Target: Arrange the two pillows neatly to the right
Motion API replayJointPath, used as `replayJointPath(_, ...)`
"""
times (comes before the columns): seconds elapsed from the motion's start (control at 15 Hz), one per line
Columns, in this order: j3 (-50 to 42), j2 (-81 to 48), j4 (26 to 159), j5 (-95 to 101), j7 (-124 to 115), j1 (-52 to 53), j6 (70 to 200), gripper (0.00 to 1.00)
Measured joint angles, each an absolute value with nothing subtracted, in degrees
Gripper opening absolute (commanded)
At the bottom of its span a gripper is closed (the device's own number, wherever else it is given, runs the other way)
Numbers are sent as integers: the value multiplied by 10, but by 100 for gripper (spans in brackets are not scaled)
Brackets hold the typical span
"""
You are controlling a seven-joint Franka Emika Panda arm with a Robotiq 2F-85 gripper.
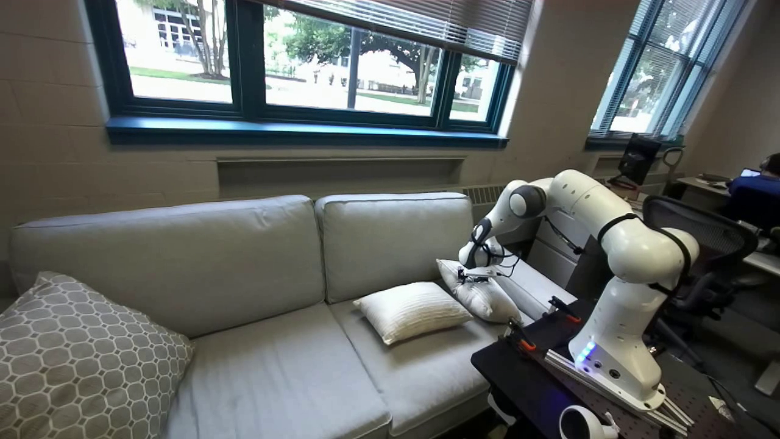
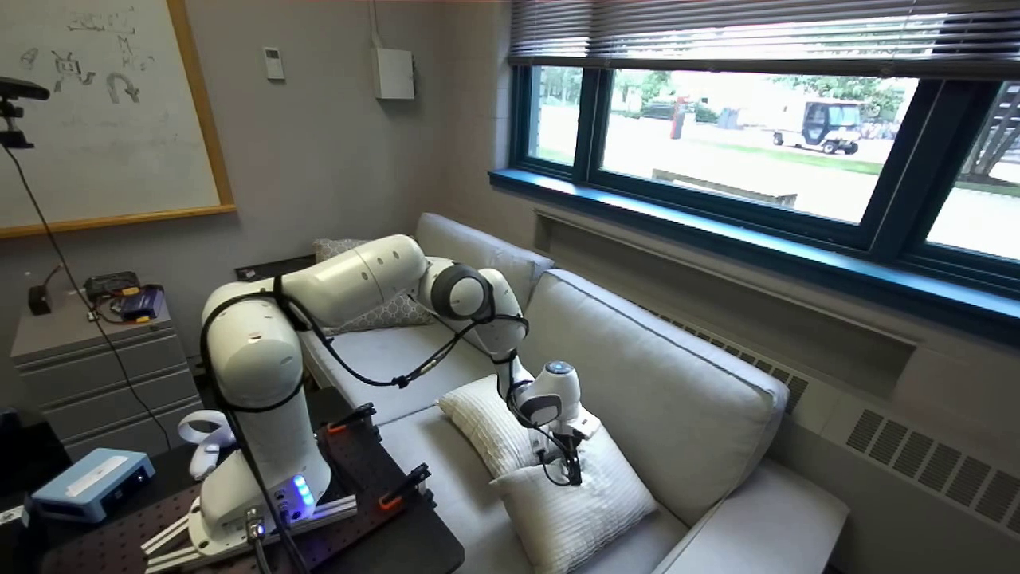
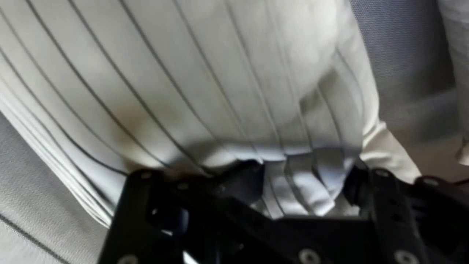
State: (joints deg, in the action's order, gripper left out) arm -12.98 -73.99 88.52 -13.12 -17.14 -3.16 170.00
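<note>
While the farther ribbed pillow (image 1: pixel 414 312) lies apart from the sofa armrest (image 2: pixel 777 504), your pincer (image 3: pixel 304 178) pinches a fold of the closer ribbed pillow (image 2: pixel 582 512) near that armrest, probably so you can straighten it there.

In the wrist view, the gripper (image 3: pixel 306 179) has its fingertips (image 3: pixel 247 179) partly hidden in folds of the ribbed pillow (image 3: pixel 220 73), itself cut off by the top edge. In an exterior view, the neighbouring pillow (image 2: pixel 482 422) is partly concealed; the whiteboard lettering (image 2: pixel 101 24) is illegible. In an exterior view, the left edge truncates the lattice cushion (image 1: pixel 91 360).
</note>
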Motion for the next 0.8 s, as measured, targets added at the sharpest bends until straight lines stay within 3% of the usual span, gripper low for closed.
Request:
replayJointPath(0.2, -136, -745, 863, -131, -178, -28, 1678, 7)
replayJointPath(0.33, -136, -748, 849, -131, -178, -31, 1677, 0)
replayJointPath(0.8, -129, -750, 813, -131, -174, -88, 1714, 1)
